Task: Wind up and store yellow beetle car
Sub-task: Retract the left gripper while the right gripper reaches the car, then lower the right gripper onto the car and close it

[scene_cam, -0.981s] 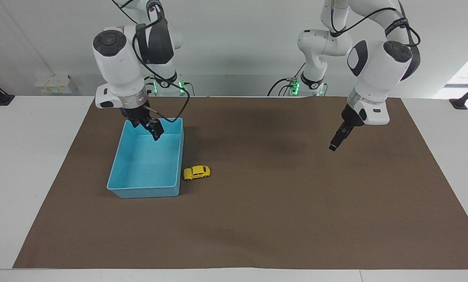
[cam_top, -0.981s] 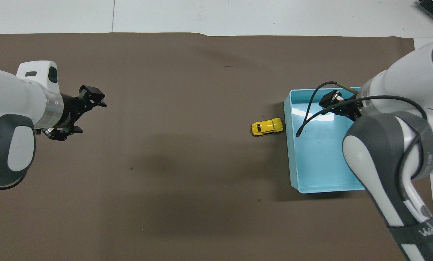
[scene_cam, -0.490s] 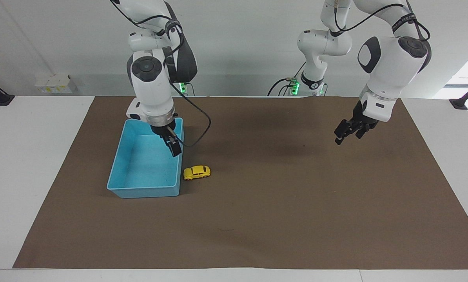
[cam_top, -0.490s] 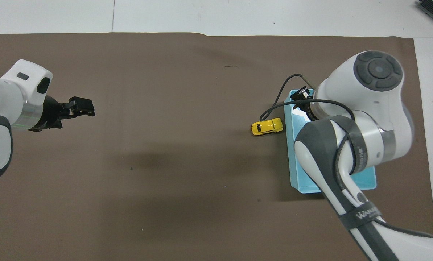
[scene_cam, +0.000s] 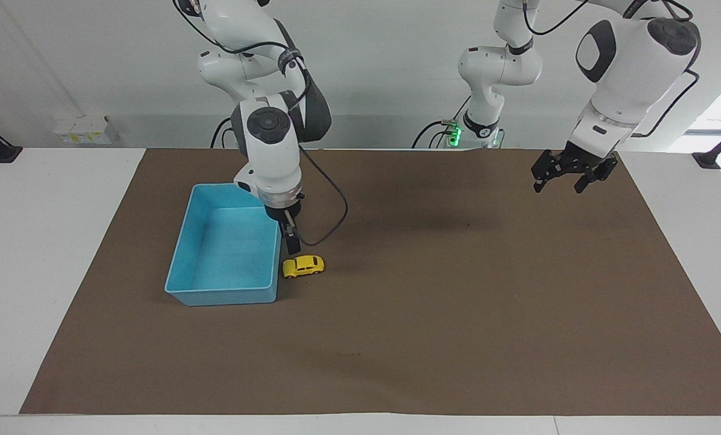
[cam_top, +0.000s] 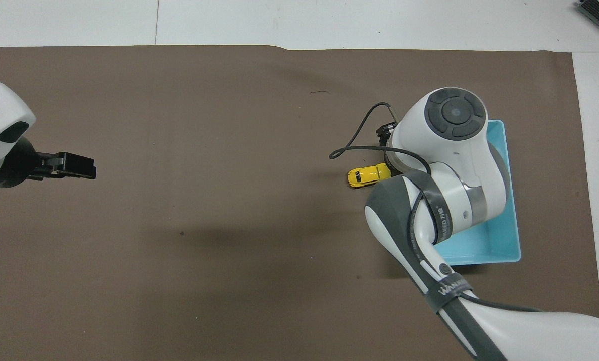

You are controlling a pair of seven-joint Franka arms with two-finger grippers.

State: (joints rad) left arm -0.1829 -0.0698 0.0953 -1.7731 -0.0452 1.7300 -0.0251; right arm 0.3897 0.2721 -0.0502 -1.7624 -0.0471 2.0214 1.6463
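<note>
Facing view, item one: yellow beetle car (scene_cam: 304, 266), lower left of centre in the frame, standing on its wheels on the brown mat (scene_cam: 433, 338), just beside the light blue bin (scene_cam: 182, 260) at that bin's corner; not in the bin. In the overhead view the same car (cam_top: 368, 175) sits right of centre, partly overlapped by the arm above it.

Item two: right gripper (scene_cam: 290, 237), pointing down, hanging well above the car's bin-side end, apparently not touching it. A second ago it hung over the bin's interior; it has since swung across the bin wall to the car. Judged meaning: the pick-up for winding is about to begin; nothing is wound or stored yet. Its fingers stand apart and hold nothing.

Item three: left gripper (scene_cam: 569, 172), upper right of the frame, over bare mat, well apart from the car. It has risen and drawn back toward its base over the last second; this arm waits. Fingers spread, empty.

Hard to make out: in the overhead view the right arm's wrist covers its own fingertips and much of the bin (cam_top: 511, 235); whether the fingers are lined up over the car cannot be told.
</note>
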